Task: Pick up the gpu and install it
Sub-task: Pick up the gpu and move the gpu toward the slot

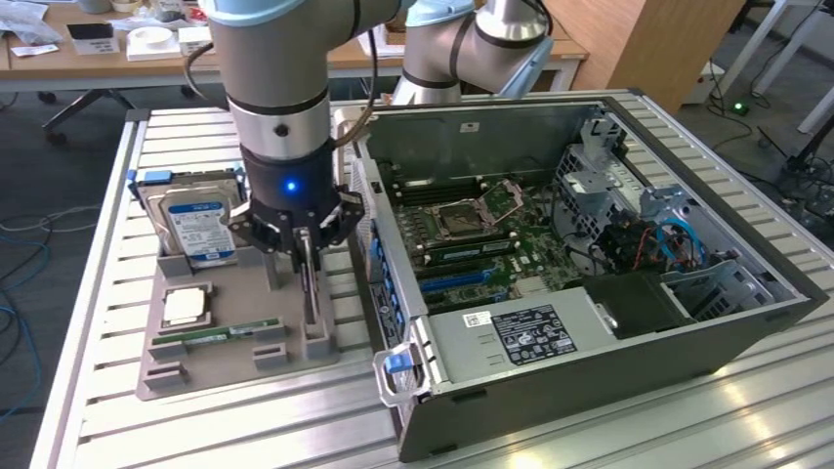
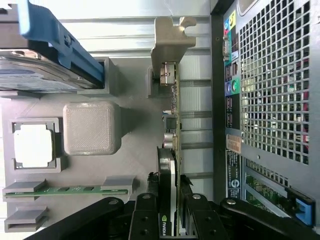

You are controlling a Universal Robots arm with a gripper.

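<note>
Gripper (image 1: 304, 256) is down over the grey parts tray (image 1: 222, 369), directly above the tray's edge that faces the computer case (image 1: 710, 322).

Gpu (image 1: 312, 298) hangs on edge just above its slot holders along that same tray edge and has been lifted out. In the wrist view the gpu (image 2: 166, 170) runs lengthwise along the tray (image 2: 135, 160), with its metal bracket (image 2: 172, 35) at the tray end away from the gripper (image 2: 168, 190).

Jaws: closed onto the gpu, one of the fingers (image 2: 145, 215) against each face, near the end of the card opposite the bracket. The lower edge of the card looks clear of the tray.

Other tray contents:
- Hard drive (image 1: 198, 227), blue-white label, upright in a holder at the tray end nearest the bracket.
- CPU (image 1: 187, 309) flat in a square pocket mid-tray, on the side away from the gpu.
- RAM stick (image 1: 215, 335) lying just past the CPU, toward the tray's other end.

Computer case lies open just beside the tray; its motherboard (image 1: 482, 234) is exposed.
</note>
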